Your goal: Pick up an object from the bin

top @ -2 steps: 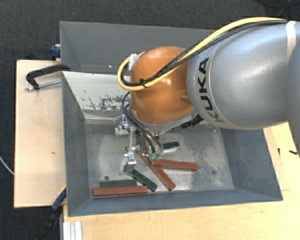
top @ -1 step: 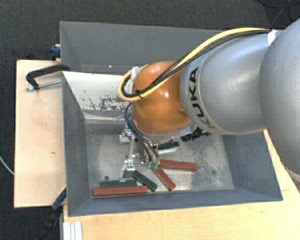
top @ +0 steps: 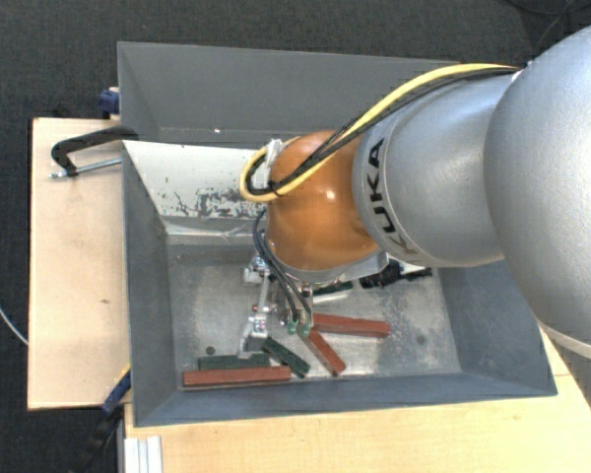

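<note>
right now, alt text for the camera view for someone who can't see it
A silver robot arm reaches from the right into a grey metal bin, its end effector low near the front wall. Close around it on the floor lie a few flat bars: a long reddish-brown bar, a dark green bar and two shorter reddish-brown bars.

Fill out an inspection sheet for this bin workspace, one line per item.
Surface: grey metal bin; floor scuffed, far wall scratched.
Job's things: flat sticks gathered near the near wall. These are a long red-brown stick along the wall, a dark green stick next to the gripper, and two shorter red-brown sticks further toward the view's right.
Clutter: a black object in the bin, right of the gripper.
Gripper: gripper low in the bin over the sticks, below the orange cover; grip state unclear.
Cables: yellow cable runs along the arm to the wrist.
Surroundings: dark floor around the bin.
</note>
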You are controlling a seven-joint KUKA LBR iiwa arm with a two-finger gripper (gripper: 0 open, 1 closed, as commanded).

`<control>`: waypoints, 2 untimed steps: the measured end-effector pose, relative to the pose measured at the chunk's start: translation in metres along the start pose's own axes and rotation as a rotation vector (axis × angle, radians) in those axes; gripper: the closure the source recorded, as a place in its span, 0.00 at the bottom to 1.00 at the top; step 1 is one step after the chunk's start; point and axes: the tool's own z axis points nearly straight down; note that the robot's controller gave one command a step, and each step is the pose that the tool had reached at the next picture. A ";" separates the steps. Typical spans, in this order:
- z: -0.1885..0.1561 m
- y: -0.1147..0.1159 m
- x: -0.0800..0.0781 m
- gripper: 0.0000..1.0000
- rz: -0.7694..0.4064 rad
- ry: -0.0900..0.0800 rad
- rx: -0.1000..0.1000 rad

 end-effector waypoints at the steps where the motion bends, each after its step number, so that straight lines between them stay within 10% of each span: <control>1: 0.044 -0.009 0.006 1.00 -0.232 0.009 -0.001; 2: 0.045 -0.009 0.000 0.00 -0.227 -0.022 -0.009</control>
